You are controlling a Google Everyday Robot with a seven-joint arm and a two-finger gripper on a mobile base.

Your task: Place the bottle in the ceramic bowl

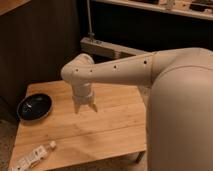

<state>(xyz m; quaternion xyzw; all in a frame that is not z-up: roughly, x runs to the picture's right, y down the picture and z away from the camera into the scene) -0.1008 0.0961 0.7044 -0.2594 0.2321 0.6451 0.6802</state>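
Here, a white arm (pixel 120 70) reaches over a wooden surface (pixel 110 127); its pincer (pixel 84 107) points down above the middle, parted and empty. The bottle (pixel 35 156) lies on its side at the front left corner, apart from the black bowl (pixel 35 106) behind it.

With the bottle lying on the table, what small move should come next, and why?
Probably swing the gripper down toward the bottle. The gripper hangs over the middle of the table, well apart from the bottle, which lies flat at the near-left corner, outside the ceramic bowl.
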